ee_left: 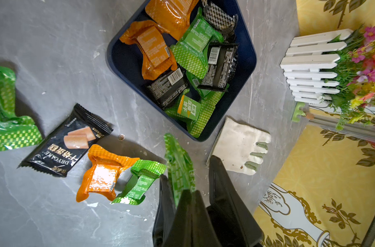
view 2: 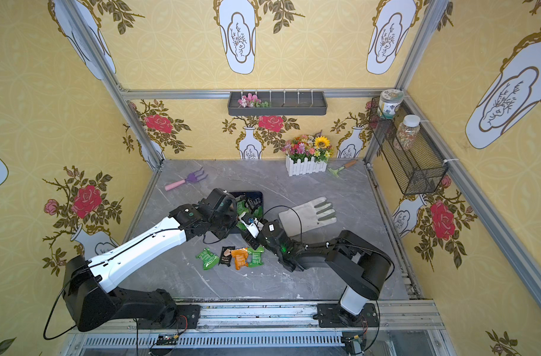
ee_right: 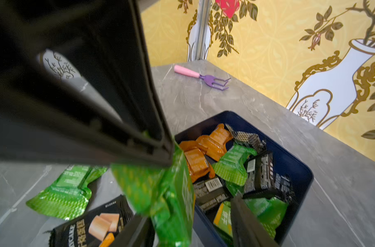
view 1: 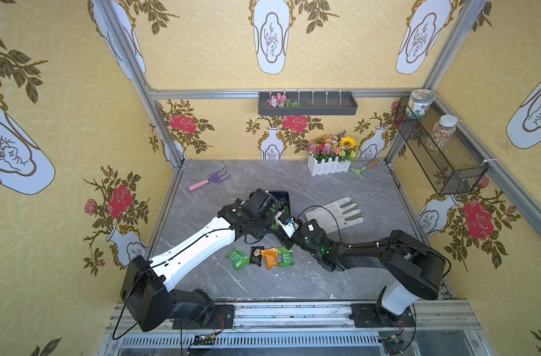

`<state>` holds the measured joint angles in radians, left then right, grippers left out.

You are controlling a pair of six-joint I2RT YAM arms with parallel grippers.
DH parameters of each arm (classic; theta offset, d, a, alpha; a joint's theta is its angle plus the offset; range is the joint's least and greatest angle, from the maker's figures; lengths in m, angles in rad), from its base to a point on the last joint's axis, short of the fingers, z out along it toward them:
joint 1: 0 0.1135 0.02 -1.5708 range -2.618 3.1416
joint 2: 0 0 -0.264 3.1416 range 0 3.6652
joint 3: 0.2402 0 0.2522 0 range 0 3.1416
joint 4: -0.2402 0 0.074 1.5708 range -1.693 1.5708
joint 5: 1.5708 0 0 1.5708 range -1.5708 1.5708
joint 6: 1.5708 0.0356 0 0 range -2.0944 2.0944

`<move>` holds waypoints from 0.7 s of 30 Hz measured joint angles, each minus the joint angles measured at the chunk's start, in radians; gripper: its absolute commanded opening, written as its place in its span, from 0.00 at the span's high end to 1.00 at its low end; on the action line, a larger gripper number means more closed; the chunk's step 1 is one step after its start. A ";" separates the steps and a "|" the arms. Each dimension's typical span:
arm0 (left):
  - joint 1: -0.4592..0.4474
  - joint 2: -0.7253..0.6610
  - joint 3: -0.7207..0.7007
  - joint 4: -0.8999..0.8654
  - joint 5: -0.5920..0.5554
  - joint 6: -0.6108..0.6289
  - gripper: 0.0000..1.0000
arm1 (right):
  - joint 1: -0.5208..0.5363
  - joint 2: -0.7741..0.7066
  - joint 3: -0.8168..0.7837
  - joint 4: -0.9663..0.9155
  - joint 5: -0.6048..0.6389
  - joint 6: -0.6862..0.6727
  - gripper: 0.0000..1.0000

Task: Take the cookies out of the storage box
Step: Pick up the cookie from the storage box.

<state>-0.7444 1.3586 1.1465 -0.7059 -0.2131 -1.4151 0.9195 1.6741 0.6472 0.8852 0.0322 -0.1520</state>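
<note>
At mid-table, slightly left of centre, the storage box [ee_left: 251,57] sits flat with its contents open to inspection. The bulk of the cookies [ee_left: 195,40] are not yet out: orange, green and black packets lie heaped and overlapping inside, around ten by my count. Four packets [view 1: 270,257] are already cleared and lie in a loose row on the table [view 1: 324,271] on the near side of the box: green, black, orange, green, the last two touching. A fifth, the green packet [ee_right: 161,192], is clamped by its crimped end in the closed left gripper [ee_left: 187,171]. It hangs just beside the box's near corner, above the table and apparently clear of the rim. The right gripper [ee_right: 188,208] has its jaws apart and holds nothing. One finger is over the box and the other outside it, on either side of the hanging packet. A glove [view 1: 337,212] lies to the right of the box, untouched. Assessment: roughly a third done. The held packet has yet to be set down, and the heap in the box is left to do.
</note>
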 measured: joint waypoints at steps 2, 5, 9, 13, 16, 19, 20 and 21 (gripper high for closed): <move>0.000 -0.006 -0.003 0.001 0.001 0.000 1.00 | -0.001 0.024 0.008 0.031 -0.017 -0.008 0.53; 0.000 -0.013 -0.006 0.003 0.002 -0.010 1.00 | -0.005 0.048 0.014 0.057 -0.040 -0.013 0.65; 0.000 -0.019 -0.012 0.002 0.003 -0.018 0.92 | -0.005 0.060 0.011 0.084 -0.062 -0.008 0.79; 0.000 -0.024 -0.012 0.004 0.006 -0.017 0.69 | -0.005 0.039 -0.017 0.106 -0.076 0.014 0.84; 0.005 -0.032 -0.017 0.006 -0.016 -0.018 0.41 | -0.005 -0.006 -0.052 0.108 -0.082 0.040 0.85; 0.014 -0.057 -0.024 0.040 -0.066 0.010 0.26 | -0.003 -0.084 -0.085 0.069 -0.100 0.118 0.85; 0.019 -0.070 -0.031 0.058 -0.089 0.031 0.26 | -0.003 -0.113 -0.088 0.034 -0.109 0.158 0.85; 0.025 -0.084 -0.043 0.081 -0.108 0.053 0.24 | -0.003 -0.146 -0.086 -0.017 -0.108 0.203 0.86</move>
<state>-0.7197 1.2747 1.1034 -0.6247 -0.3206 -1.3617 0.9169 1.5284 0.5613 0.8680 -0.0753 0.0505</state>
